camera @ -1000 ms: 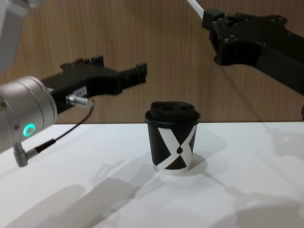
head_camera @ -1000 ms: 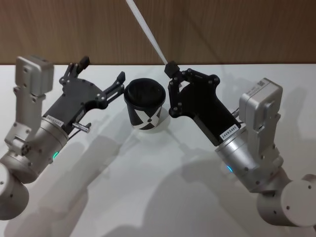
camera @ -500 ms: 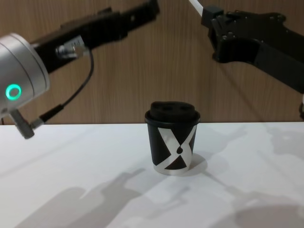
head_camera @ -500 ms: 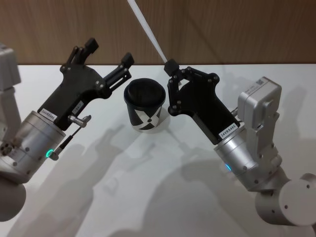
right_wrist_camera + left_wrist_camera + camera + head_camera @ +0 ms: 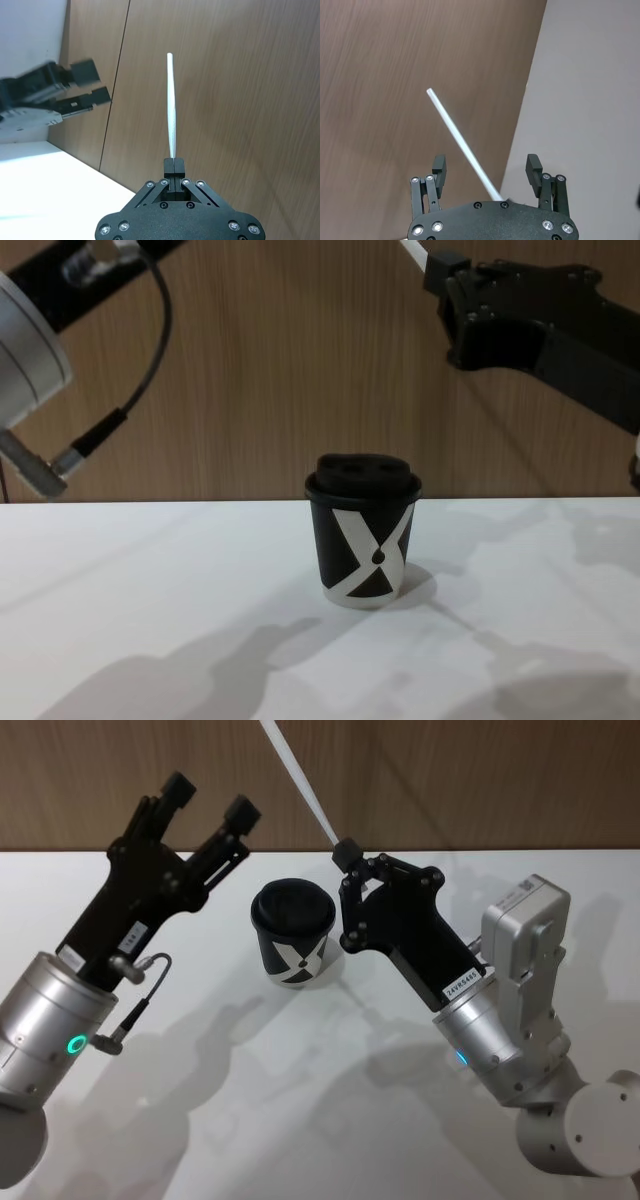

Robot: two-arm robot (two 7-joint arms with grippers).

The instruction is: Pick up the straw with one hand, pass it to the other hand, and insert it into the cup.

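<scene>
While the right gripper (image 5: 347, 853) pinches the low end of the white straw (image 5: 300, 782) and holds it slanted up, the left gripper (image 5: 211, 802) hangs beside it with fingers spread wide, not touching. The black cup (image 5: 292, 935) stands on the white table (image 5: 300, 1120) between both arms.

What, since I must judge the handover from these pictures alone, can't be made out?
Straw: top end cut by the head view's upper edge; lower end hidden behind the left gripper, left wrist view.
Chest view: top edge cuts off the left gripper's front.
Cup: any straw hole in its lid too dark, head view.
</scene>
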